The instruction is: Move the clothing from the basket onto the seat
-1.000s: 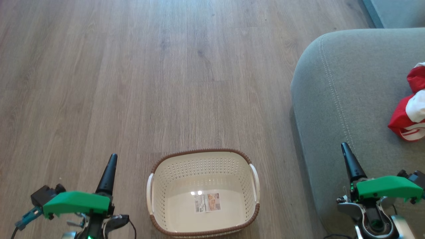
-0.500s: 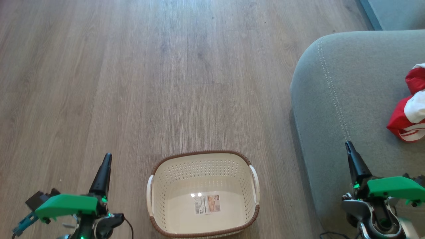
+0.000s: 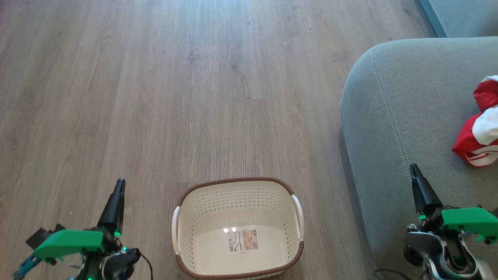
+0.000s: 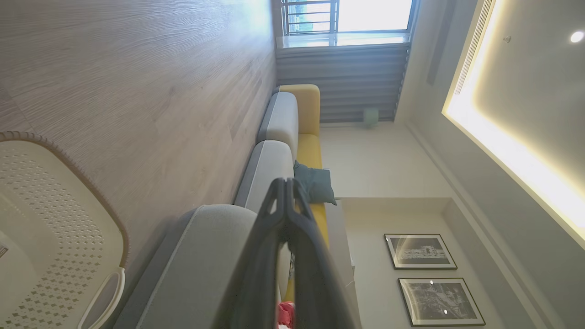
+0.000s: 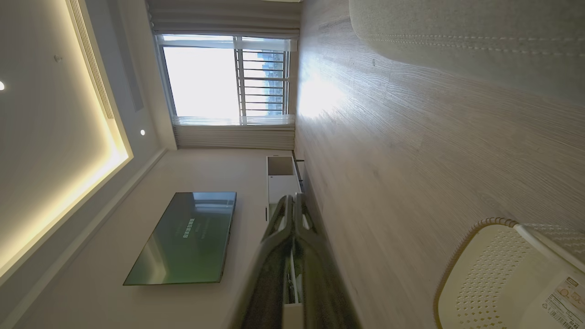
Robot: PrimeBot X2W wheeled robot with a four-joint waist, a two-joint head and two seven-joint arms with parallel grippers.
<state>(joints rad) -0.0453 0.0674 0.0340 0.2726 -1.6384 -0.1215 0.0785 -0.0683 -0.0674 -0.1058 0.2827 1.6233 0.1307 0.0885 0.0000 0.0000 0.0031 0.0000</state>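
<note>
On the seat (image 3: 408,97) lies the clothing (image 3: 465,144), likely all of it; the basket (image 3: 233,179) is bare; left pincer (image 3: 118,186) and right pincer (image 3: 413,169) closed, empty.

A home's living room; a long sofa (image 4: 205,256) stands on wood flooring (image 3: 155,97). Wall television (image 5: 187,237); framed pictures (image 4: 420,251); railed window (image 5: 219,77).

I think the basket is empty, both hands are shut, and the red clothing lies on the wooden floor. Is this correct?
Not quite. The red clothing lies on the grey-green seat, not on the wooden floor, as the head view shows. The rest holds: the basket is empty, and the left hand and right hand are shut.
</note>
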